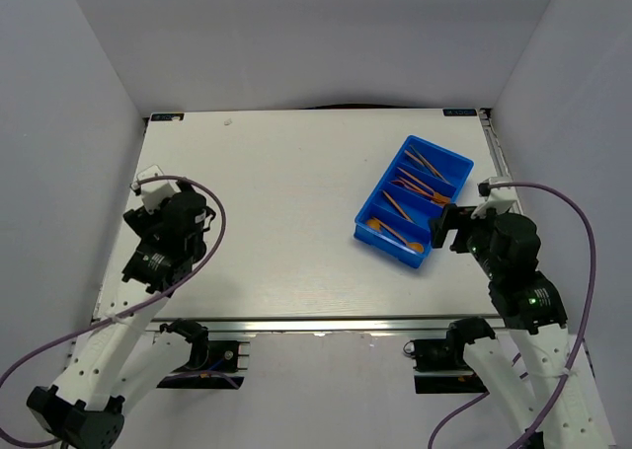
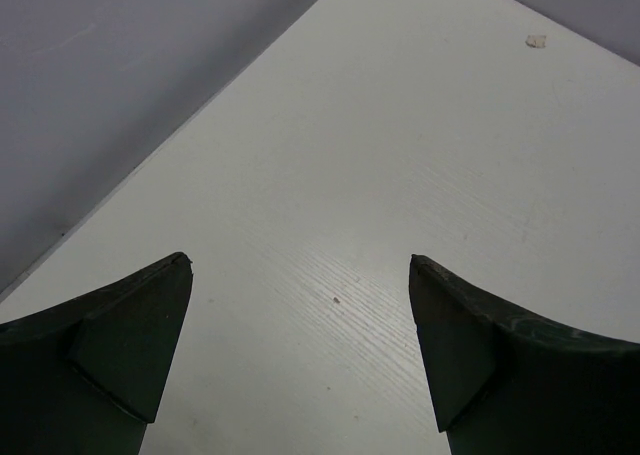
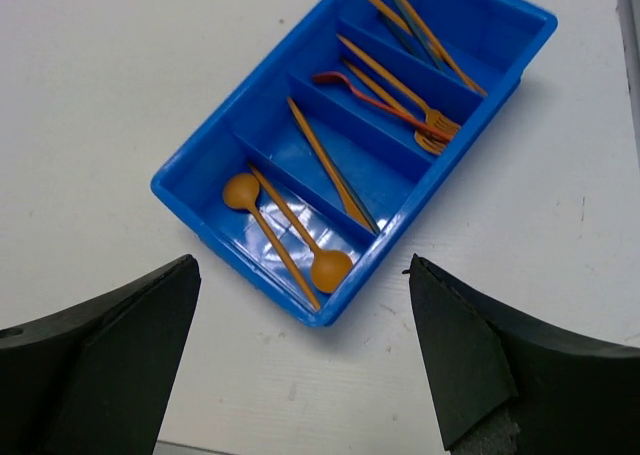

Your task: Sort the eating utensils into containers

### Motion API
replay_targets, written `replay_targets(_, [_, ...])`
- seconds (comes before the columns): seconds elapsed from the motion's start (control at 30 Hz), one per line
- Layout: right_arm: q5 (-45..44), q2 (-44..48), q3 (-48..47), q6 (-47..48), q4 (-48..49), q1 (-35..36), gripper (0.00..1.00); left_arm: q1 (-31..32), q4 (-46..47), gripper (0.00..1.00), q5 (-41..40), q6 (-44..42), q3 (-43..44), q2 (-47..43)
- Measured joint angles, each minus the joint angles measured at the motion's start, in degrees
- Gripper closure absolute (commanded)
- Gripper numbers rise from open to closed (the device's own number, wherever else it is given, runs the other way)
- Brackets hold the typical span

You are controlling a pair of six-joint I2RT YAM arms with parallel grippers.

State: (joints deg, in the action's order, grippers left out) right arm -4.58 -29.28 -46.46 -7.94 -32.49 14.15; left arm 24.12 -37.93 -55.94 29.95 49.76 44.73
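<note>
The blue four-compartment tray (image 1: 367, 228) lies on the right half of the table, also in the right wrist view (image 3: 190, 170). Its nearest compartment holds two orange spoons (image 3: 318, 265). The second holds sticks (image 3: 325, 165). The third holds orange forks (image 3: 432, 133) and a red utensil (image 3: 375, 97). The farthest holds orange and dark sticks (image 3: 420, 25). My right gripper (image 3: 300, 375) is open and empty just short of the tray's near end. My left gripper (image 2: 300, 355) is open and empty over bare table at the left.
White walls close in the table on the left, back and right. A small white scrap (image 2: 536, 42) lies near the far left table edge (image 1: 227, 123). No loose utensils show on the tabletop (image 1: 276, 222).
</note>
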Motion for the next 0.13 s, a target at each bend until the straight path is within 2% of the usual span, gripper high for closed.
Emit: replay_targets(0.13, [-0.02, 0.17, 1.36, -0.37, -0.59, 0.00, 0.10, 0.00, 0.15, 0.02, 1.03, -0.02, -0.33, 0.76])
